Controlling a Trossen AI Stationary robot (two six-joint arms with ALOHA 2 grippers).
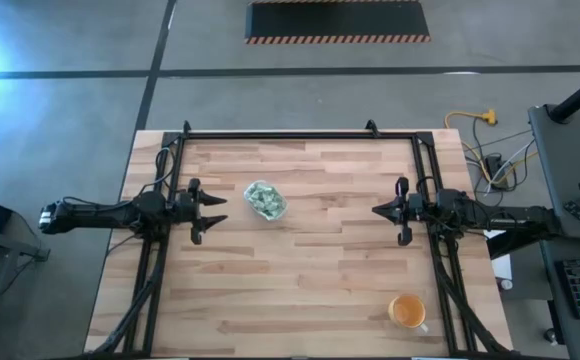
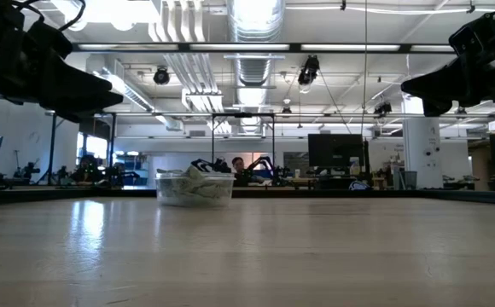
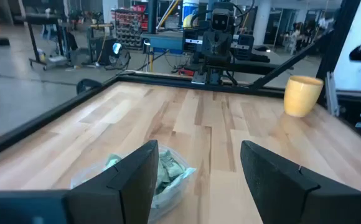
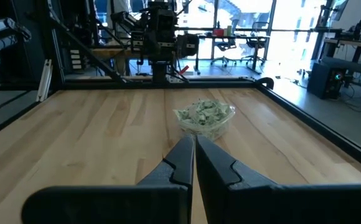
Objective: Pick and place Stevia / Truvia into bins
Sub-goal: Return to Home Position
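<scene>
The clear tub stands upright on the wooden counter, heaped with pale green and white Stevia packets. All the packets that show lie inside it, and some rise above its rim.

The left arm reaches in level toward the tub. The left jaws stand apart with a wide gap and hold nothing, and they hang clear of the counter. Their tips are near the tub but do not touch it, and they sit higher than its rim. In the left wrist view one dark finger hides part of the tub's wall, and the rest of the tub shows on both sides of that finger.

The right arm faces the tub from the opposite side. The right jaws are pressed together, empty, and also raised off the counter. They point straight at the tub but stand well apart from it, much farther off than the left jaws.

A yellow cup stands well apart from the tub on the right arm's side, nearer the counter's edge than the tub.
</scene>
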